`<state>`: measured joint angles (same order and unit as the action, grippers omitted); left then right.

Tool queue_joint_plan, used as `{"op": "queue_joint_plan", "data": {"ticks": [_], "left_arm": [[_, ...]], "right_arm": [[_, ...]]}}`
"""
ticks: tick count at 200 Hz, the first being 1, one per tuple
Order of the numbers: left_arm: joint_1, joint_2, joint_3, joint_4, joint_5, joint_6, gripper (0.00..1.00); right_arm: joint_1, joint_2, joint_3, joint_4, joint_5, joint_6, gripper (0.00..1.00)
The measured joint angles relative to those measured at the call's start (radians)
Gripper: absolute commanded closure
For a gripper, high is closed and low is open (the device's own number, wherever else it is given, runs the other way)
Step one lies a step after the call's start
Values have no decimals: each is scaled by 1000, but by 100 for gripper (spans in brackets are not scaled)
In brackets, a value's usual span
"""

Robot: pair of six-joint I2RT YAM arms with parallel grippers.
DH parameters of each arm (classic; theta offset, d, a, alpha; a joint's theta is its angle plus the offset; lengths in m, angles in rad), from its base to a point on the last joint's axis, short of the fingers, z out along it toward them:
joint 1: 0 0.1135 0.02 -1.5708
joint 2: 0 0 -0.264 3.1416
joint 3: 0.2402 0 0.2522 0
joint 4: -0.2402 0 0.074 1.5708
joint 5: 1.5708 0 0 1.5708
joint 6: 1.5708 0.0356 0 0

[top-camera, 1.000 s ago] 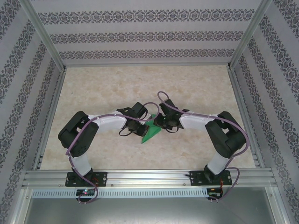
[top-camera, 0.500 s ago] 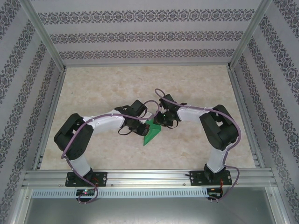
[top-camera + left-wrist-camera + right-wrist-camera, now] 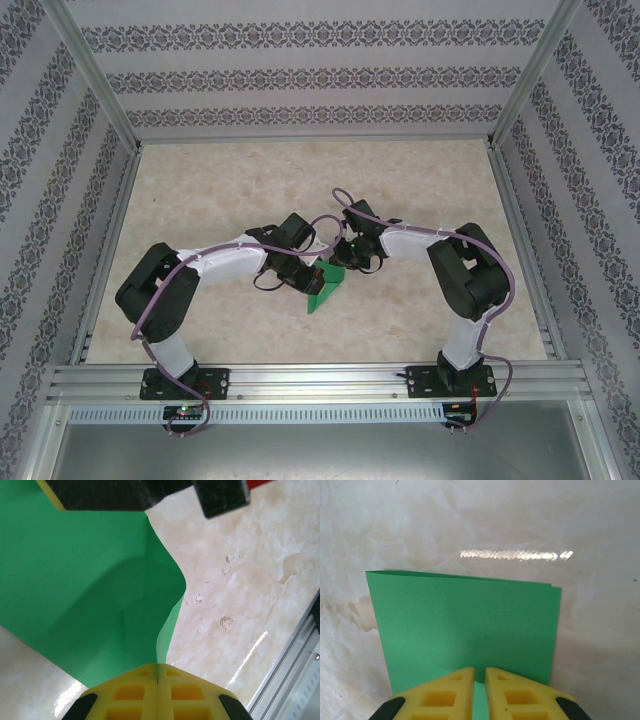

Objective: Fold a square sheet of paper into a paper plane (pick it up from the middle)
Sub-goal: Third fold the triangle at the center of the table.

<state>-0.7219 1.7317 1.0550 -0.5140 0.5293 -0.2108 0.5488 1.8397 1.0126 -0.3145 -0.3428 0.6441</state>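
The square sheet of paper (image 3: 326,286) is bright green and hangs bent between both grippers at mid-table. In the left wrist view my left gripper (image 3: 157,667) is shut on an edge of the paper (image 3: 90,580), which rises from the jaws with a crease and a curling flap. My right gripper (image 3: 479,672) faces the flat, doubled face of the paper (image 3: 465,620). Its yellow fingers stand a narrow slit apart, with green showing through the slit. From above, the left gripper (image 3: 308,280) and right gripper (image 3: 343,265) nearly meet. No paper plane shape shows.
The marbled tabletop (image 3: 300,190) stretches behind and to both sides of the arms. Patterned walls and metal posts enclose it. An aluminium rail (image 3: 320,380) runs along the near edge, and a rail (image 3: 295,665) lies far to the paper's right.
The left gripper rose a little during the last second. The paper kept much the same bent, pointed shape. The right jaws narrowed slightly.
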Motion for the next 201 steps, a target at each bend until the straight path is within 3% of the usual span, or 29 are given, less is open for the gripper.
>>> {"op": "queue_joint_plan", "data": {"ticks": [109,138,173,201], "left_arm": [[8,104,13,35,206,-7,99],[6,82,12,23,157,-8,100],[13,40,18,-22,-13,-8,99],[29,41,18,-33,-72,-6,99]], "right_arm": [[-14,10,0,0,-15,-19,85],[-14,9,0,0,-16,-19,86],[-14,9,0,0,-15,-27,87],[-14,9,0,0,-15,-38,87]]}}
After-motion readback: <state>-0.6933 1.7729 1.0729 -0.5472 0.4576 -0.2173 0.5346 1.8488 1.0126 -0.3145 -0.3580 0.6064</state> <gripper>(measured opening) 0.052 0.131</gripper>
